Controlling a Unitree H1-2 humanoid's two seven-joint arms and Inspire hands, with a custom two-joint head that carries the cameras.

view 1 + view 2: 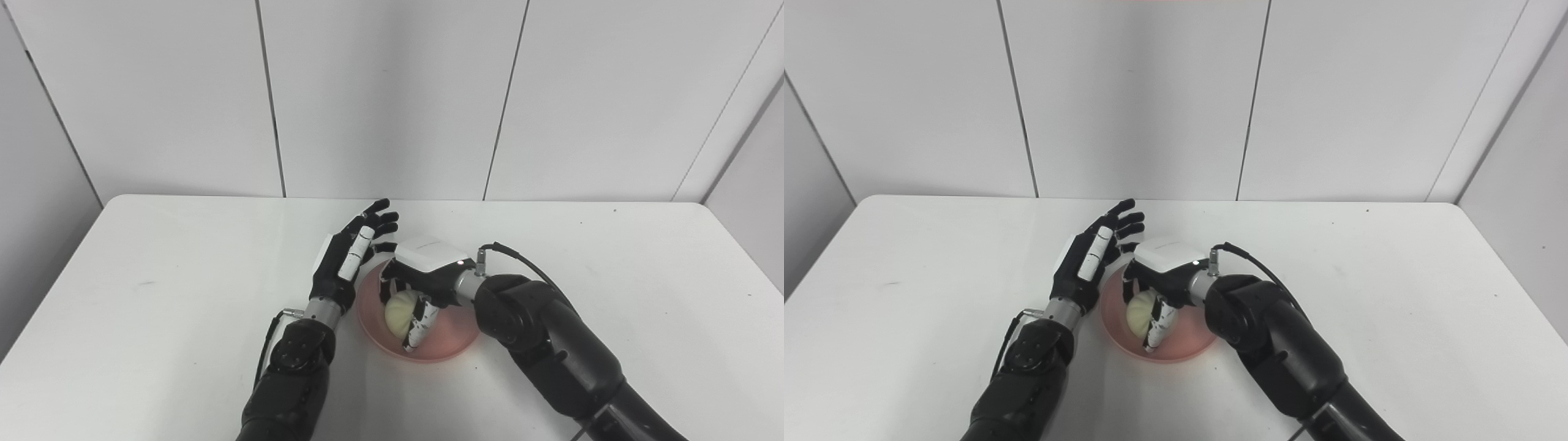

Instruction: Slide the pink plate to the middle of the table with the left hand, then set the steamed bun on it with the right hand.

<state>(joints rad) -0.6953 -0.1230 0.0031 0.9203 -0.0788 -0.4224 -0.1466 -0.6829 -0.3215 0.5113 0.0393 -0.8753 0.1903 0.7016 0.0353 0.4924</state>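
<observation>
Nearest the camera, both black arms come in from the bottom edge. Next up: the shallow round pink plastic plate (456,343), sitting abt mid-table on the flat white table (153,294), so the slide step looks done.

In the plate's left half lies the pale cream, pleated steamed bun (398,311). The right hand (422,278), black w/ a white back shell, is over it, fingers (419,323) curled down round the bun, white thumb in view on its near right side; can't tell for sure if it's gripping or just letting go. Bun seems to rest on the plate, so what's left is prob. only release & withdraw.

Bun is roundish, no clear long axis; which way its pleated top faces can't be made out.

Farther back, the left hand (350,257) stands just beside the plate's left rim, fingers spread & pointing away toward the grey panelled wall (392,92), holding nothing.
</observation>
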